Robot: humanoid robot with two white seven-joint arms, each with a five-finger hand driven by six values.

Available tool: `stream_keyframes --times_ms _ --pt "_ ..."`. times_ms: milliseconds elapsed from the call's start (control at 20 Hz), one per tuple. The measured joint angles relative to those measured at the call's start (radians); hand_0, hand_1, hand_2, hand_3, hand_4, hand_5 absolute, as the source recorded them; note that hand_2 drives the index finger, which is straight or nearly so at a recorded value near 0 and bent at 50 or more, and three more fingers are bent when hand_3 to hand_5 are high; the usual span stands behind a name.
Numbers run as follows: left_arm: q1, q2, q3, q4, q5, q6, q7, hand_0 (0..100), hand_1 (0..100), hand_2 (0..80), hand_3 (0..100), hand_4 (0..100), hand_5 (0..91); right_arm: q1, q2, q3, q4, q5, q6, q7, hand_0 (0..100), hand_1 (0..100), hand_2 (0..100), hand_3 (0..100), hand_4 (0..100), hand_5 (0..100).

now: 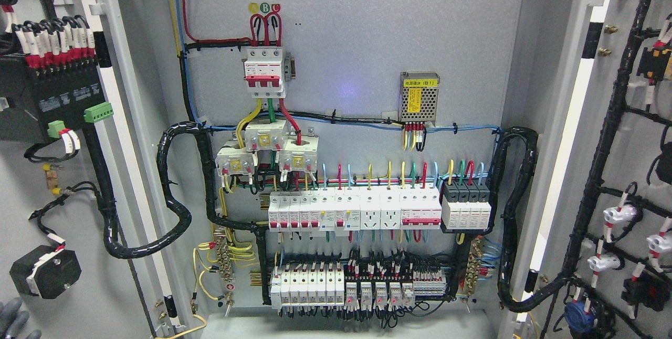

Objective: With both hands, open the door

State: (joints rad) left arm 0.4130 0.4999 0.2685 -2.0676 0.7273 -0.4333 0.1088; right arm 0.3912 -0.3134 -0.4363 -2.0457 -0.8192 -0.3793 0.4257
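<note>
The cabinet stands wide open. Its left door (26, 208) is swung out at the picture's left, with its inner face and wiring towards me. The right door (638, 142) is swung out at the right in the same way. Between them the grey back panel (357, 29) shows in full. Only a few grey fingers of my left hand (16, 320) show, at the lower left corner in front of the left door. They are spread and hold nothing. My right hand is out of view.
Rows of white breakers (352, 213) and relays (357, 286) fill the lower panel. A red-and-white main breaker (265, 69) sits up top, with a perforated power supply (419, 96) to its right. Thick black cable looms (173, 187) hang from both door hinges.
</note>
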Motion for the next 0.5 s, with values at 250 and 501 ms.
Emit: stream_keyframes --times_ms 250,501 --pt "0.000 0.011 0.030 0.032 0.015 0.000 0.000 0 0 0.0 0 0 0.0 0.000 0.002 -0.010 0.009 -0.018 -0.001 0.000 19 0 0 0 0 0" --pt "-0.005 0.021 0.054 0.070 0.028 0.000 -0.002 0 0 0.0 0 0 0.0 0.001 0.002 -0.020 0.019 -0.049 -0.002 0.000 19 0 0 0 0 0"
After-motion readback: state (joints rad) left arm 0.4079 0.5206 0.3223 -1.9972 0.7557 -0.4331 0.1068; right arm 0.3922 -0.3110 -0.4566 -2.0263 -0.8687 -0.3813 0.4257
